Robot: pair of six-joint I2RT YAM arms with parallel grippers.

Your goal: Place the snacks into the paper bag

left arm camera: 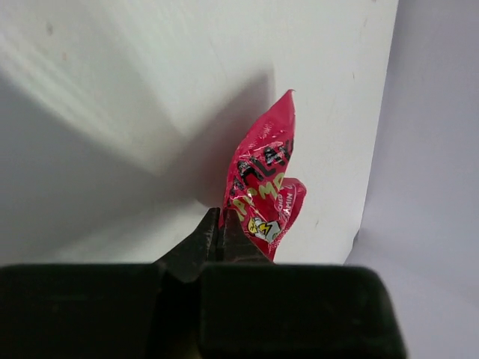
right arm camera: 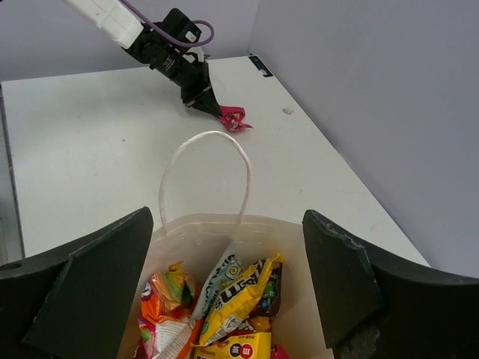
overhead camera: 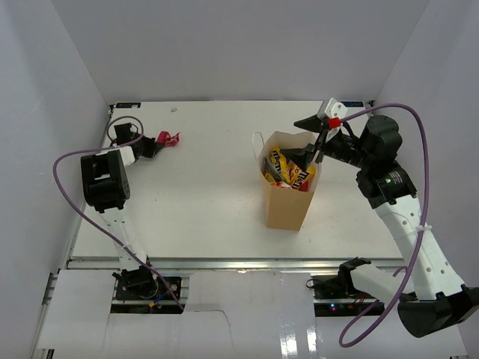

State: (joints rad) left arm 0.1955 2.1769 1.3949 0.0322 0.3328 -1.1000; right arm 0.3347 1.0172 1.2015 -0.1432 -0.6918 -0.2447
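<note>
**Jaws shut on a pink-red packet at the far left; the other pair gapes over the filled bag**

Left jaws are pressed together with no gap between the tips. They pinch the lower edge of a pink-red packet [left arm camera: 262, 194], which stands up from them, crumpled and folded, with yellow lettering on its face. From the top camera this packet sits at the far left of the table [overhead camera: 209, 187], close to the back wall and well apart from everything else. Whether it rests on the table or hangs just clear of it is hard to judge from these views. The left arm [overhead camera: 105, 179] reaches toward the back corner, its purple cable looping beside it.

Right jaws are spread wide and hold nothing. They sit above the mouth of the paper bag [overhead camera: 288, 206], one finger to each side of the opening in the wrist view. The bag stands upright right of the table's middle, and its white loop handle [right arm camera: 206, 138] rises from the left rim. Inside lie the snacks [overhead camera: 288, 168], piled loosely. They include a yellow packet [right arm camera: 239, 292] with dark lettering near the middle and an orange packet [right arm camera: 161, 299] against the left wall. The right arm [overhead camera: 382, 149] bends in from the right side.
</note>
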